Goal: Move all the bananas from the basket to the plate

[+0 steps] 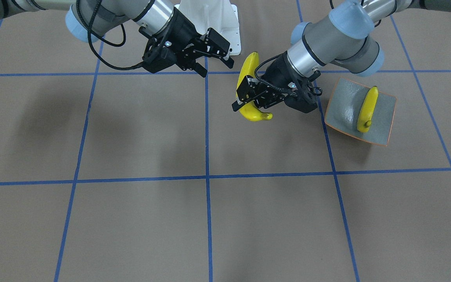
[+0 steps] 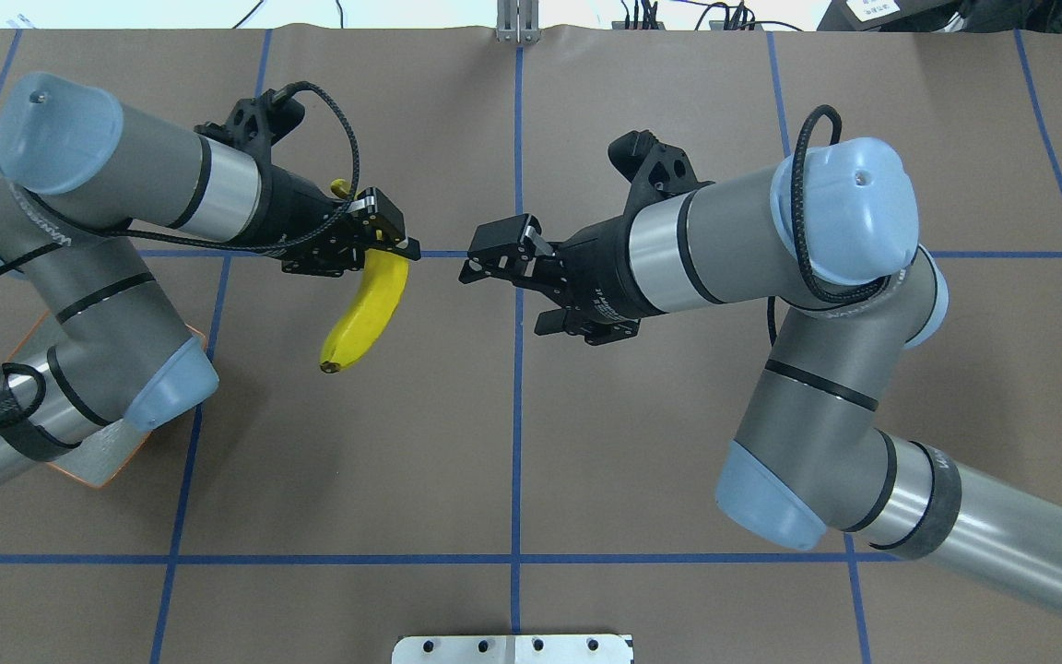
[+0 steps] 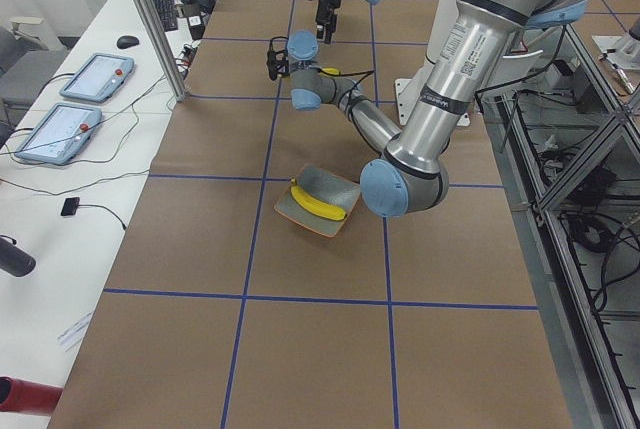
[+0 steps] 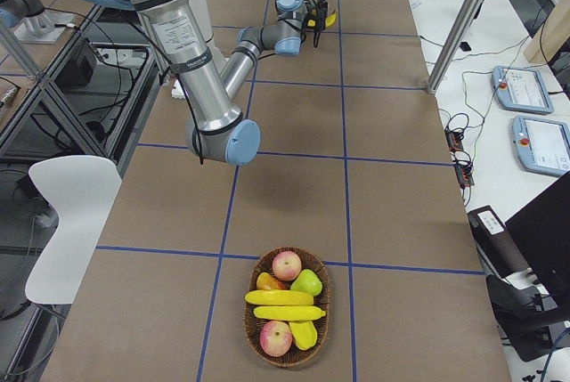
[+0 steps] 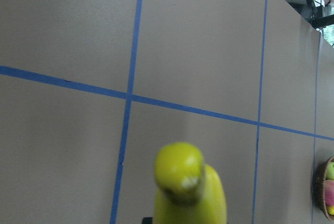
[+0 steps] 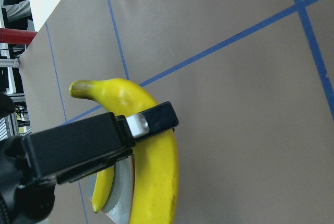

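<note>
My left gripper (image 2: 382, 247) is shut on a yellow banana (image 2: 365, 312) and holds it above the table near the centre line; the same banana (image 1: 248, 88) shows in the front view. A grey-blue plate (image 1: 347, 105) with an orange rim lies under the left arm, with one banana (image 1: 367, 109) on it. My right gripper (image 2: 514, 284) faces the held banana from a short gap, open and holding nothing. The basket (image 4: 287, 311) stands far off at the table's right end, with two bananas (image 4: 278, 297) among other fruit.
The white robot base (image 1: 217, 23) stands at the back centre. In the overhead view the left arm's elbow covers most of the plate (image 2: 79, 470). Apples and a green fruit share the basket. Tablets and cables lie on side benches beyond the table's edges.
</note>
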